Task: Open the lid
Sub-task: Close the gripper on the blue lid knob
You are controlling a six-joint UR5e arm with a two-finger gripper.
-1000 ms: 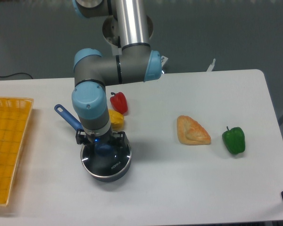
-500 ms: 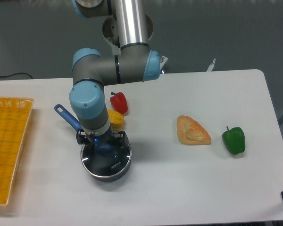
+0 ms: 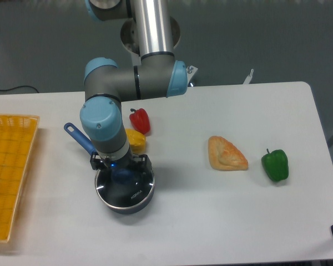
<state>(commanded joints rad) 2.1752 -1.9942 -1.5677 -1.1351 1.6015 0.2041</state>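
Observation:
The round glass lid (image 3: 134,191) lies on the dark saucepan (image 3: 126,206) at the table's front left, with white lettering near its front rim. Its blue knob (image 3: 122,176) shows just under my gripper (image 3: 120,169), which comes straight down onto it. Black gripper parts stand on either side of the knob. The wrist hides the fingertips, so I cannot see whether they press on the knob. The pan's long blue handle (image 3: 80,138) points back and to the left.
A red pepper (image 3: 140,120) and a yellow piece (image 3: 136,140) lie right behind the pan. A pastry-like wedge (image 3: 226,154) and a green pepper (image 3: 275,164) are to the right. An orange basket (image 3: 8,172) sits at the left edge.
The arm's elbow and wrist have drifted slightly left. The gripper stays over the knob, and the lid and pan have not moved.

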